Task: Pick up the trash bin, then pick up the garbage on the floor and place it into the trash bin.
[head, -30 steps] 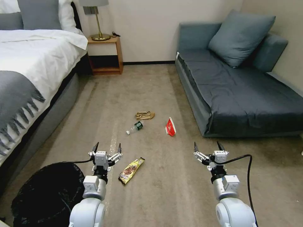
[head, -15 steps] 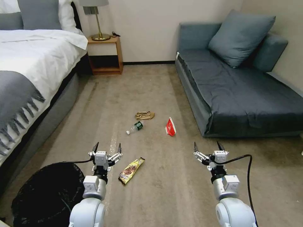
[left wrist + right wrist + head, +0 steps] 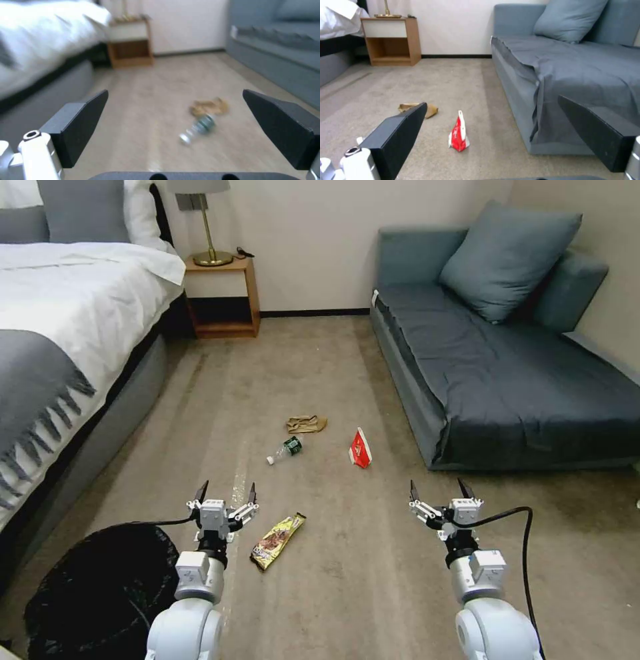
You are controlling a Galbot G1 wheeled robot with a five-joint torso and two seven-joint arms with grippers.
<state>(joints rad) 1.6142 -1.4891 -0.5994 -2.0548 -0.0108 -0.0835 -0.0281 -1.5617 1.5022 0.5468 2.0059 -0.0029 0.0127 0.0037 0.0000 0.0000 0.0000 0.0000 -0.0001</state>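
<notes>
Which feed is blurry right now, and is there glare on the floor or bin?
Left wrist view is soft: the bottle and brown paper smear. Right wrist view is sharp on the red-white packet. Head view shows a pale sheen on the carpet and glints on the trash bin liner.

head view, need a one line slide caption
Both open grippers, left gripper and right gripper, hover over carpet with four litter pieces; trash bin at left.

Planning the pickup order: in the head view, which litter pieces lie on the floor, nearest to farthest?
Snack wrapper → bottle → red packet → brown paper.
</notes>
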